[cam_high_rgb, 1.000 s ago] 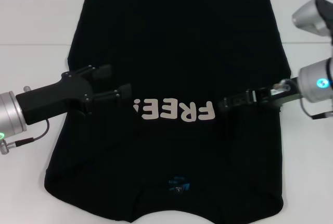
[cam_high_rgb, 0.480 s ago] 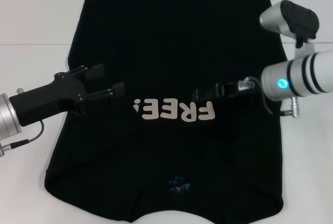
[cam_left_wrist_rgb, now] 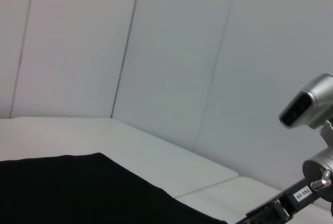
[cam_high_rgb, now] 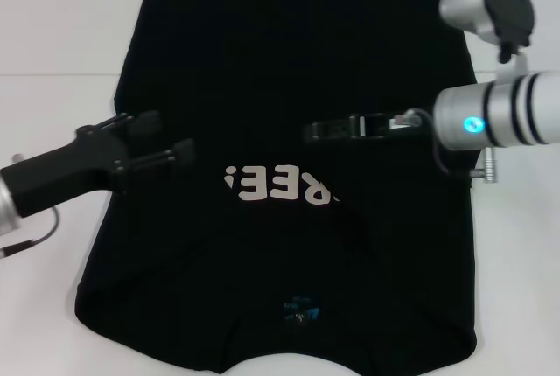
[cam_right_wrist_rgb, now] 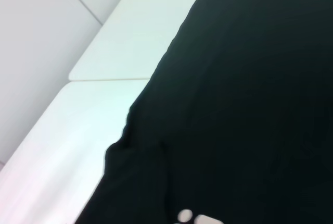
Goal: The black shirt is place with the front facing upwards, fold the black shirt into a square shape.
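The large black soft-fabric T-shirt [cam_high_rgb: 289, 87] lies spread across the white worktop [cam_high_rgb: 52, 35], its neck label at the near edge. The left end effector [cam_high_rgb: 164, 139] hovers with fingers spread. The right end effector [cam_high_rgb: 313, 132], open and empty, should pinch a fabric fold and carry it smoothly leftward, taut.

The left gripper [cam_high_rgb: 166, 135] enters from the lower left of the head view on a black wrist, its two fingers spread apart and pointing right. The right gripper [cam_high_rgb: 317, 131] reaches in from the right on a silver forearm, held level, its slim black fingers spread apart and pointing left.
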Robot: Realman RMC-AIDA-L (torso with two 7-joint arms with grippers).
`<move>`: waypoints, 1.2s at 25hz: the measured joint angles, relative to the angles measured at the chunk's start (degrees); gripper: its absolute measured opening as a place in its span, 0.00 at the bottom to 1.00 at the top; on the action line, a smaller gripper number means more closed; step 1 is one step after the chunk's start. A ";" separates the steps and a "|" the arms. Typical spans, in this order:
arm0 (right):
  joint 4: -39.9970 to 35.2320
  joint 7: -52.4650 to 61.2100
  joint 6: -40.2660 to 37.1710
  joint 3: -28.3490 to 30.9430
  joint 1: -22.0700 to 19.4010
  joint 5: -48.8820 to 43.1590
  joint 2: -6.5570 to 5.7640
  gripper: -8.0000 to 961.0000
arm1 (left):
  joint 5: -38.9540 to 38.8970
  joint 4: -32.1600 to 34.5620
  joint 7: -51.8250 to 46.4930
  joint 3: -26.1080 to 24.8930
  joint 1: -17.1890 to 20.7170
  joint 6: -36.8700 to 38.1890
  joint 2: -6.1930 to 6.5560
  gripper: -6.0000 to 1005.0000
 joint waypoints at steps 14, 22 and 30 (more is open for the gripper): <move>-5.18 -21.81 -10.89 0.74 -10.77 14.80 -0.77 0.98 | 6.55 7.26 -13.01 -0.81 6.25 12.67 3.80 0.87; -5.27 -21.93 -10.90 0.72 -11.12 15.30 -1.09 0.98 | 16.27 11.63 -18.84 -3.25 7.86 13.88 4.20 0.87; -5.35 -21.55 -10.71 0.78 -10.60 15.55 -1.41 0.98 | 23.54 12.64 -20.38 -4.59 8.49 10.79 4.70 0.87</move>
